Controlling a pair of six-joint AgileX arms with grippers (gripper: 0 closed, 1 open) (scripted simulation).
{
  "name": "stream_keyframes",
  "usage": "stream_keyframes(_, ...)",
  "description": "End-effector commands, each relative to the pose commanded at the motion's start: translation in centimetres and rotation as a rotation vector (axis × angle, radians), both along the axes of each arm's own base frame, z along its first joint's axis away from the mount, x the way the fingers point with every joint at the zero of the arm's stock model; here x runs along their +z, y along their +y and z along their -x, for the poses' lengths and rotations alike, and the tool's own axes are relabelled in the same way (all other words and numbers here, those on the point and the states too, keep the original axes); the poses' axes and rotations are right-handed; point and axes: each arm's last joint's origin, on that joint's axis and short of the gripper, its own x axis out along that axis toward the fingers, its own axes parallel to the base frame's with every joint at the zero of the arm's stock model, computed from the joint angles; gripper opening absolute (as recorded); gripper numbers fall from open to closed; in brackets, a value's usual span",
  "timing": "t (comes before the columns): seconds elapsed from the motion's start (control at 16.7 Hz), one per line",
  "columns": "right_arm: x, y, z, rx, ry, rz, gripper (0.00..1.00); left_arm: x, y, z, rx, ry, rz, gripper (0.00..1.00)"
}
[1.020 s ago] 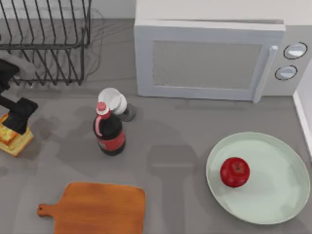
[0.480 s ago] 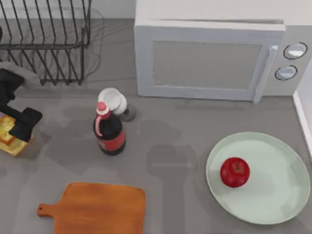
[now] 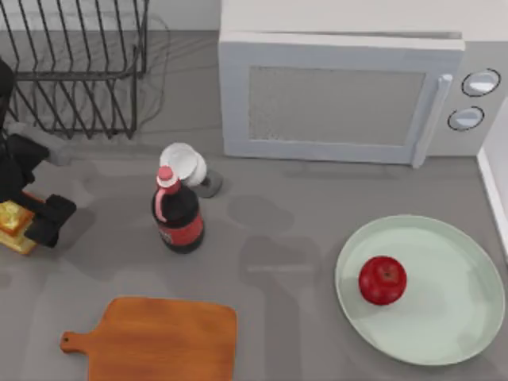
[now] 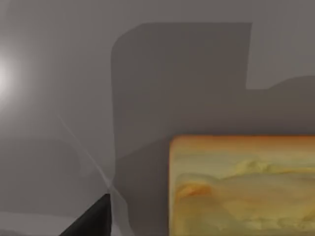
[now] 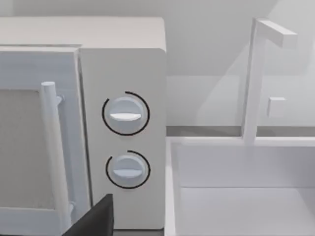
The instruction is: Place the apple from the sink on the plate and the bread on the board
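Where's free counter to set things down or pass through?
Free: the gap between bottle and plate, below the microwave; the whole board. Crowded: the left edge, where the left hand sits at the bread below the rack.

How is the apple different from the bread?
The apple is round and glossy red; the bread is a square golden-yellow block. The apple sits alone on the plate at the right; the bread lies on the grey table at the far left, with the left pincer over it. Both are small foods.
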Motion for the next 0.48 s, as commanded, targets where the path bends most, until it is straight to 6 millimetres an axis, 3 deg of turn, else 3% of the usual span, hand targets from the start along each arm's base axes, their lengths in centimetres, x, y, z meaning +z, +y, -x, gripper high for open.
stream_keyframes(0.48,0.0,0.0,0.0,0.0,0.0,0.0,1.0,0.0,0.0,0.0,0.0,0.0,0.0,0.4)
